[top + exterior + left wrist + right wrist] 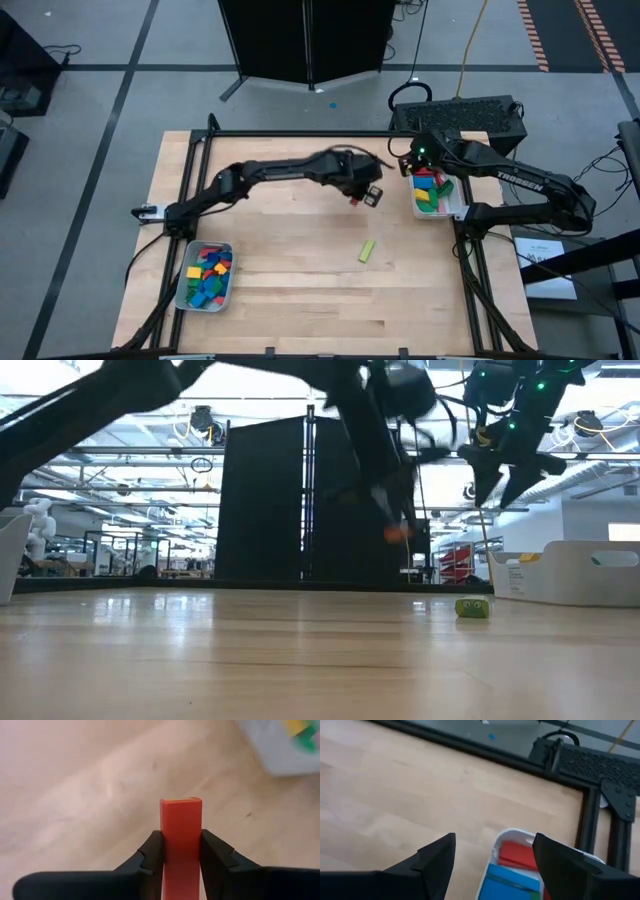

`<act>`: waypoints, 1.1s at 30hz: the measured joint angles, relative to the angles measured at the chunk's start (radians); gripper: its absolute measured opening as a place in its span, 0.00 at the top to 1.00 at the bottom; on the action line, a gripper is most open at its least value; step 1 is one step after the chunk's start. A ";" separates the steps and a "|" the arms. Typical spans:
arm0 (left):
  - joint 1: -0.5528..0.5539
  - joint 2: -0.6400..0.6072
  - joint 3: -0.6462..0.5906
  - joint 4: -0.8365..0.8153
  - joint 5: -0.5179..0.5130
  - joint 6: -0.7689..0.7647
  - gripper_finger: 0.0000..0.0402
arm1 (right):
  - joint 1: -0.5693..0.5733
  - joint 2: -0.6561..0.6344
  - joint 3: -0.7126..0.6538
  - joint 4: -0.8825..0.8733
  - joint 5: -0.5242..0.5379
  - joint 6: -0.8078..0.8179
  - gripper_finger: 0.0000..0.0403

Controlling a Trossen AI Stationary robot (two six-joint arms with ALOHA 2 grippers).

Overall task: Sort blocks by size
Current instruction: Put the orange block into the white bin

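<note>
My left gripper (365, 196) hangs over the middle of the table, toward the right tray, shut on a red-orange bar block (181, 845). My right gripper (492, 855) is open and empty above the far end of the right tray (452, 210), which holds several longer bars in red, blue, green, yellow and pink. The left tray (183, 285) near the table's front left holds several small blocks. One yellow-green bar (367, 251) lies flat on the wood, right of centre; it also shows in the low view (472, 608). My left gripper pinches the red-orange bar's two long sides (166, 851) between its two fingers (215, 855). The bar lies across the fingers, and its free end (181, 800) sticks out to the side. It is lifted clear of the table.
A black frame (300, 134) runs along the table's far edge and down both sides. A black box (460, 118) sits behind the right tray. Bare wood lies between the two trays.
</note>
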 joint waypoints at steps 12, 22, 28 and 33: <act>0.073 -0.311 0.001 0.014 -0.178 0.072 0.80 | -0.036 -0.066 0.165 0.078 -0.101 -0.169 0.36; 0.038 -0.475 0.003 0.410 -0.172 0.241 0.80 | -0.010 -0.195 0.193 0.470 -0.750 -0.281 0.36; -0.011 -0.470 0.003 0.562 -0.096 0.319 0.80 | 0.036 -0.223 0.193 0.726 -0.837 -0.197 0.36; -0.040 -0.440 0.001 0.608 -0.091 0.356 0.80 | 0.071 -0.208 0.193 0.792 -0.838 -0.176 0.36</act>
